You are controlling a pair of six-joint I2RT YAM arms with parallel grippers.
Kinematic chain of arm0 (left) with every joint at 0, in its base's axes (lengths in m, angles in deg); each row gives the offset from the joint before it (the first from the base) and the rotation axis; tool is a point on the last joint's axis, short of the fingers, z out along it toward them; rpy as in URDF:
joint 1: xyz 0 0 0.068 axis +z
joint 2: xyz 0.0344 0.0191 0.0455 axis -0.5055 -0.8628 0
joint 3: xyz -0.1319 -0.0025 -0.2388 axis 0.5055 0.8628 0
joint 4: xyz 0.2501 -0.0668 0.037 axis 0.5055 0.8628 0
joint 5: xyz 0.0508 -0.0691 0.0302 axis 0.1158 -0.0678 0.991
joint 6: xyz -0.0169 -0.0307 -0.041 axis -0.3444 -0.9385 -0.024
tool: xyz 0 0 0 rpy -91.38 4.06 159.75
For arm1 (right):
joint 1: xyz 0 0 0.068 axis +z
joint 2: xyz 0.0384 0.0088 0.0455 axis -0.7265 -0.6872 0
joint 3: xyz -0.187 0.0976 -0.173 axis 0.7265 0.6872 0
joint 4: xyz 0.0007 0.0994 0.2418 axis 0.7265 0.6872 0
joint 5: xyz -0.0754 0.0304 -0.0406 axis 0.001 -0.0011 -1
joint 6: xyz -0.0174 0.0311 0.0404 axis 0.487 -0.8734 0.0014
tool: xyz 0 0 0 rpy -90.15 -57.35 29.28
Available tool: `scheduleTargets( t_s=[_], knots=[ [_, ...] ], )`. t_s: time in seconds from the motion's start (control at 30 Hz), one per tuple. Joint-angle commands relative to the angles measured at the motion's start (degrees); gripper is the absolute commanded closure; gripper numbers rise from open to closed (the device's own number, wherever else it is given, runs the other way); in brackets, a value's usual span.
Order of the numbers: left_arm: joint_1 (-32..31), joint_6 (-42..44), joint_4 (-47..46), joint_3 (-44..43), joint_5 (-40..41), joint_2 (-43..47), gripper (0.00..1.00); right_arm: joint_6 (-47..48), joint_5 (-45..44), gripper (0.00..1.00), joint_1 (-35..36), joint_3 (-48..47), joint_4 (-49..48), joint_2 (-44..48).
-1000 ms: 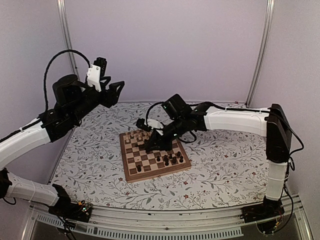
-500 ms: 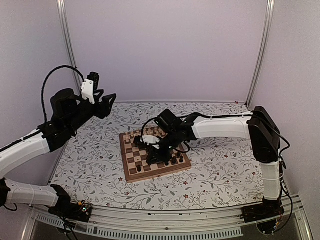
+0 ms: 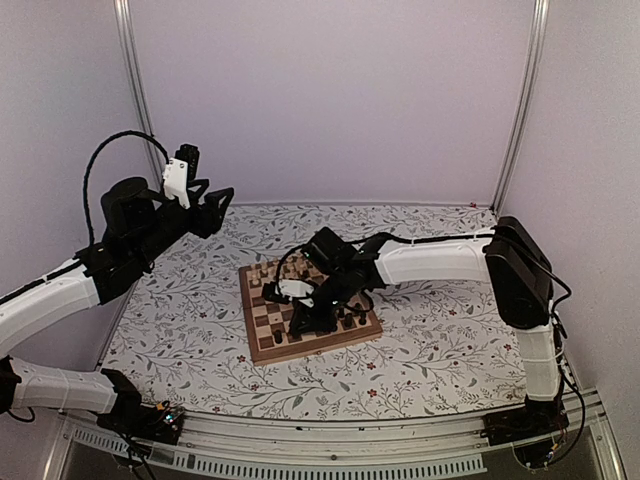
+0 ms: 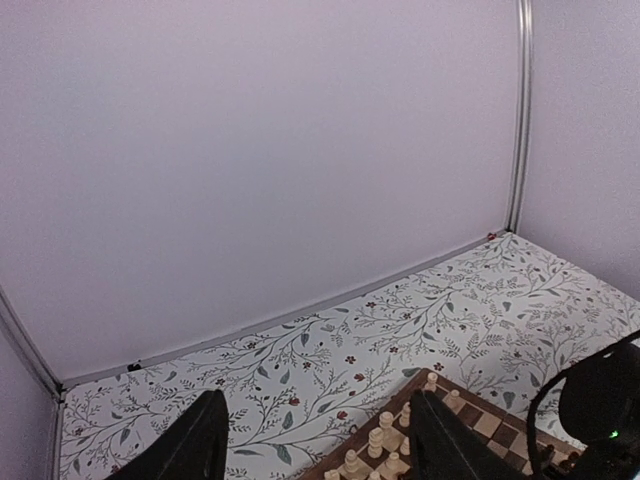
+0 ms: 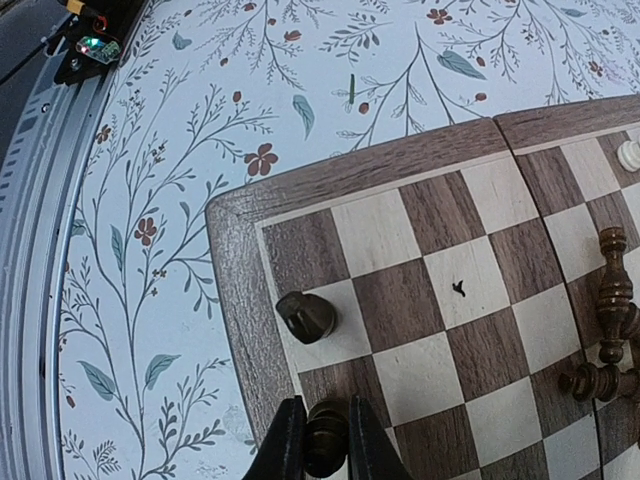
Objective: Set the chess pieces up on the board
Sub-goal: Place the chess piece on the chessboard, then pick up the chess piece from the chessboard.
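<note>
Several chess pieces (image 3: 345,318) stand on the board (image 5: 350,175), so we judge setup partly done, dark side unfinished. We see the right end effector (image 5: 322,445) pinching a dark piece (image 5: 326,428) low over an edge square, near a second dark piece (image 5: 305,316); left end effector (image 4: 315,445) spread, empty, above the surface (image 5: 200,150).

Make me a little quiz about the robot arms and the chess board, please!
1. True or false: the left gripper holds a chess piece.
2. What colour is the piece pinched in the right gripper? A pale, B dark, C red.
3. Fill in: the lone dark piece near a corner of the board stands on a ___ square.
Key: 1 false, it is open and empty. 2 B. 3 cream.
</note>
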Motion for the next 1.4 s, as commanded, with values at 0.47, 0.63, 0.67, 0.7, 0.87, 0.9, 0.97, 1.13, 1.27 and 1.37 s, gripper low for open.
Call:
scheduleTargets(
  t_s=[0.47, 0.63, 0.67, 0.7, 0.87, 0.9, 0.97, 1.13, 1.27, 1.37],
  knots=[
    [0.86, -0.13, -1.10, -0.93, -0.99, -0.52, 0.36, 0.51, -1.48, 0.71, 1.24, -2.42, 0.83, -1.85],
    [0.84, -0.06, -1.05, -0.96, -1.16, -0.81, 0.37, 0.49, -1.08, 0.66, 1.24, -2.73, 1.57, -0.55],
    [0.86, 0.00, -1.06, -0.90, -1.11, -0.83, 0.37, 0.45, -1.06, 0.65, 1.24, -2.95, 2.15, 0.30],
    [0.87, 0.13, -1.00, -0.88, -0.97, -0.95, 0.36, 0.47, -1.07, 0.63, 1.11, -3.25, 2.83, 1.33],
    [0.96, -0.71, 1.54, -2.05, -0.69, -4.64, 0.38, 1.67, 0.73, 0.57, -2.17, -2.35, 4.69, 9.06],
    [0.96, -0.78, 3.19, -3.01, -1.42, -6.16, 0.38, 1.51, 1.54, 0.57, -3.78, -1.83, 4.70, 11.07],
    [0.89, -0.82, 8.80, -7.10, -4.46, -10.39, 0.38, 1.07, 2.80, 0.57, -7.42, -0.35, 4.32, 13.57],
    [-0.19, 0.02, 26.50, -18.59, -10.86, -21.21, 0.47, -0.82, 4.83, 0.57, -17.18, 5.90, 0.21, 18.72],
    [-0.54, 4.00, 32.73, -22.10, -15.40, -27.65, 0.49, -0.94, 4.09, 0.58, -21.00, 9.99, -2.82, 20.52],
    [-0.54, 6.00, 38.46, -25.36, -18.17, -33.52, 0.50, -0.28, 4.01, 0.59, -21.71, 11.26, -3.38, 20.38]
  ],
)
